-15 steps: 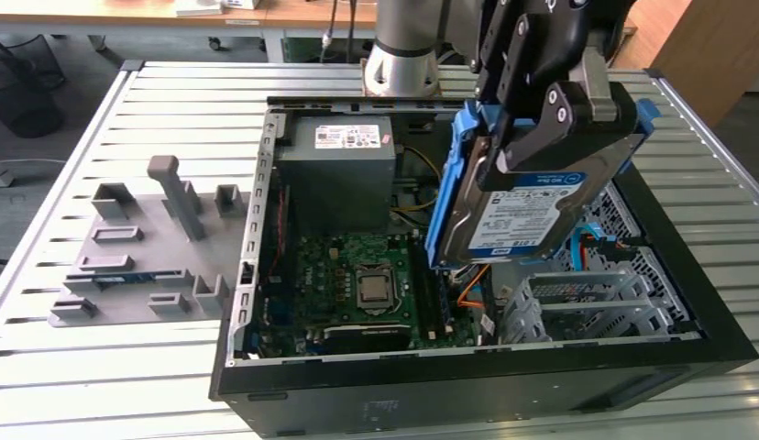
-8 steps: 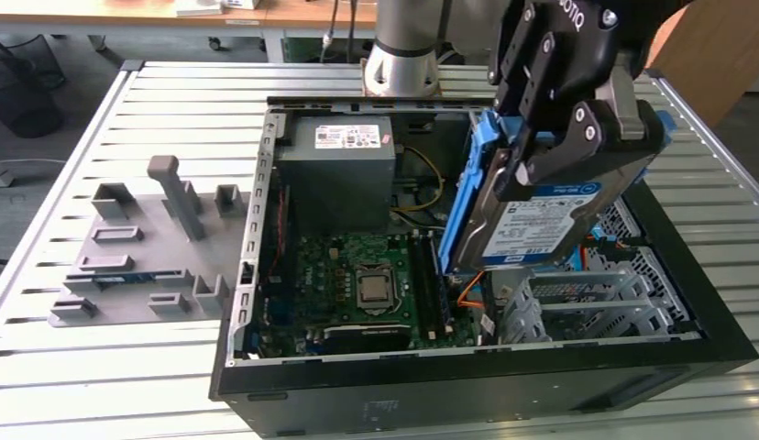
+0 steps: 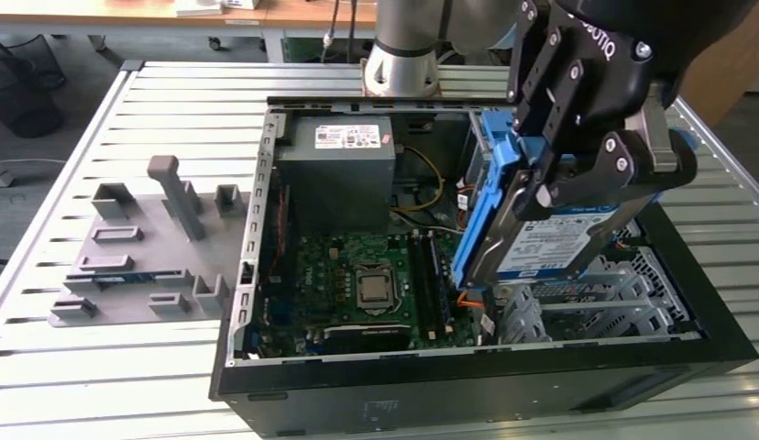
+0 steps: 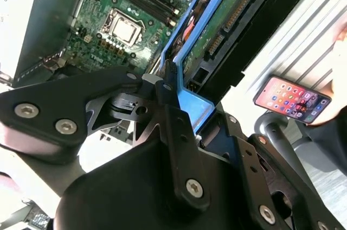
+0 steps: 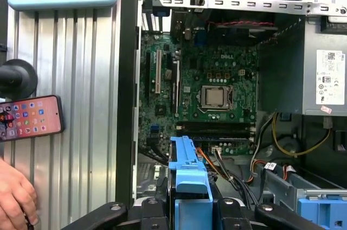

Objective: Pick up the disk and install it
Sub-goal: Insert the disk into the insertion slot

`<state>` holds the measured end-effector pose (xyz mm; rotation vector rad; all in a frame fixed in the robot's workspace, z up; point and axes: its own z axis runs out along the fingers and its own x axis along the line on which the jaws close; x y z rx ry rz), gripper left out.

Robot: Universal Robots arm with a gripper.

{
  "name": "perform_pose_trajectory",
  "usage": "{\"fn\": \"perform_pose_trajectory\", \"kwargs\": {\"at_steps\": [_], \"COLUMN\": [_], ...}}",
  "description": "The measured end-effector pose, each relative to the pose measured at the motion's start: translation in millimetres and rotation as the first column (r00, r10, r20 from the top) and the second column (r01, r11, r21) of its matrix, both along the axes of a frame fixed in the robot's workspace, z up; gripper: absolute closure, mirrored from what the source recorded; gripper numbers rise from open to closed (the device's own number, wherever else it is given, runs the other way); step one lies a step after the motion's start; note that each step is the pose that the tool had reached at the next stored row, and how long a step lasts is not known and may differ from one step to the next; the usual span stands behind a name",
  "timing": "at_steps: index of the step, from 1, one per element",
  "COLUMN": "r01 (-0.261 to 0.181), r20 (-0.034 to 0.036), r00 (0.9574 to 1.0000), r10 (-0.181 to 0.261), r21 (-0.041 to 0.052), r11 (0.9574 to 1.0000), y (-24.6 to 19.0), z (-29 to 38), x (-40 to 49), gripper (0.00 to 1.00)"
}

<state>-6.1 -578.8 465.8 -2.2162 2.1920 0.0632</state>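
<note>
The disk [image 3: 561, 246], a silver drive with a white-and-blue label in a blue carrier [image 3: 493, 188], hangs tilted on edge above the right side of the open computer case [image 3: 478, 378]. My gripper [image 3: 554, 188] is shut on its upper part. In the first wrist view the carrier's blue end [image 5: 187, 171] sticks out between the fingers of the gripper [image 5: 191, 208]. The second wrist view shows the disk's green circuit-board underside [image 4: 218, 23] held by the gripper [image 4: 181, 100]. Below the disk sits a metal drive cage [image 3: 599, 295].
Inside the case lie the green motherboard [image 3: 355, 275] and the grey power-supply box [image 3: 343, 170]. A grey fixture plate [image 3: 148, 247] rests at the exterior view's left. A phone [image 5: 30, 117] and a person's hand [image 5: 15, 197] are beside the case. A blue bracket [image 5: 320, 208] sits on the separate drive bay behind the disk.
</note>
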Motion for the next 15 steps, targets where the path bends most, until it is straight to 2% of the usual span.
{"fn": "perform_pose_trajectory", "kwargs": {"at_steps": [15], "r01": [0.000], "r20": [-0.0024], "r00": [1.0000], "r10": [0.000], "r21": [-0.0001], "r11": [1.0000], "y": [-2.4], "z": [-8.1], "x": [41.8], "gripper": [0.64]}}
